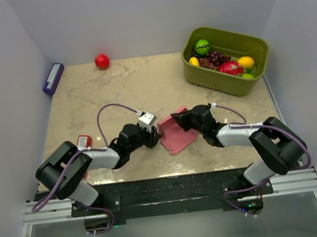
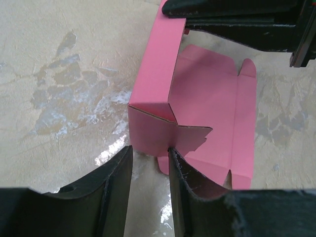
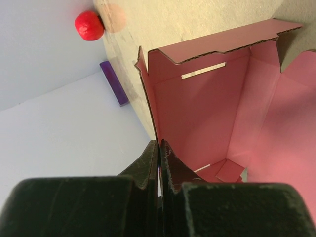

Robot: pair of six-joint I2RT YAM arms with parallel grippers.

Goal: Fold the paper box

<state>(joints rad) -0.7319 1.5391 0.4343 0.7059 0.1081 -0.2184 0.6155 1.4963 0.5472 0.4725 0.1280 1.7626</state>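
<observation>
Paper box (image 1: 178,134) on tabletop (image 1: 114,89), near front edge, partly erected. Right gripper (image 3: 159,146) pinches one upright wall; left gripper (image 2: 150,154) partly closed, at corner flap. Light thin card, probably dents easily. Grip walls near creases.

Surface (image 1: 114,89) is a beige marbled slab w/ pale blotches. Stuff on it: pink paper box (image 1: 178,136) near the front middle, base flat on the slab, one side wall standing up. Green basket (image 1: 224,84) in the back right corner, fruit inside. Red ball (image 1: 102,61) at the back edge, left of centre. Purple block (image 1: 53,79) far left by the wall, apart from the ball. Small red packet (image 1: 84,141) w/ white label, front left.
</observation>
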